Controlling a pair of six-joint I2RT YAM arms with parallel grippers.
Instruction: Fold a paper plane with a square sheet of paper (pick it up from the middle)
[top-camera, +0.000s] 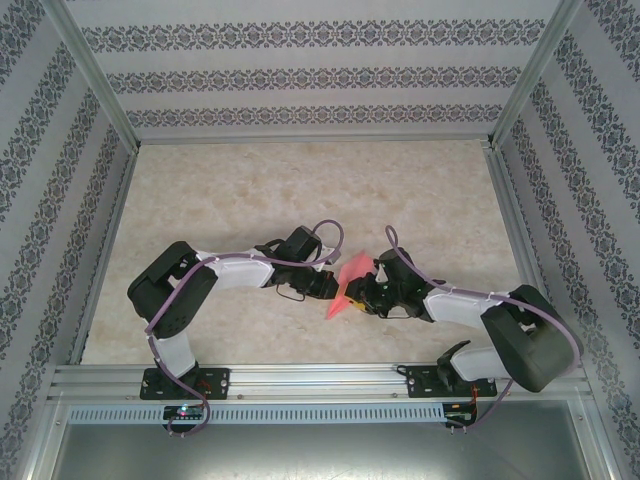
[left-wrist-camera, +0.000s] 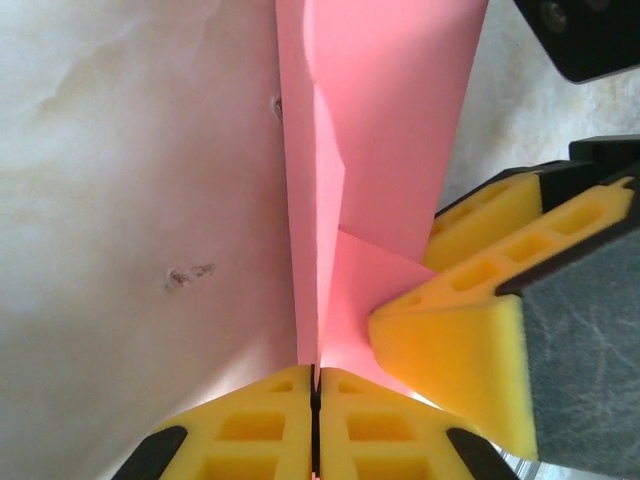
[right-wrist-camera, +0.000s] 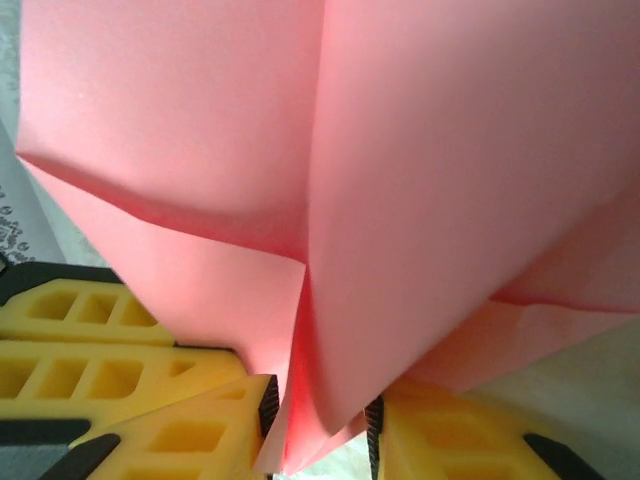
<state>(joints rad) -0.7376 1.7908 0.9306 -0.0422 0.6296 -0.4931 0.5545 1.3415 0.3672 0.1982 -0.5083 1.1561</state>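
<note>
Left gripper (left-wrist-camera: 315, 390) clenched tight on folded thin pink-red paper sheet (left-wrist-camera: 390, 130), over marbled beige tabletop (top-camera: 250, 190). Right gripper (right-wrist-camera: 320, 425) seems closing on same sheet, contact kinda murky tbh.

**Bench** (top-camera: 300, 190), top view: a flat rectangular surface with a pale cream, marbled finish, framed on all four sides by aluminium rails (top-camera: 300, 372) (the near rail carries the two arm bases (top-camera: 185, 383)).

**Left wrist view, detail:** the same mottled surface bears a small dark scuff (left-wrist-camera: 190, 272). Farther off there is a fainter nick (left-wrist-camera: 277, 105), just at the paper's edge.

**Load:** the folded pink-red paper (top-camera: 348, 285) stands over the near middle of the bench, between its centre and the near rail. Whether its lower edge rests on the surface cannot be told.
</note>
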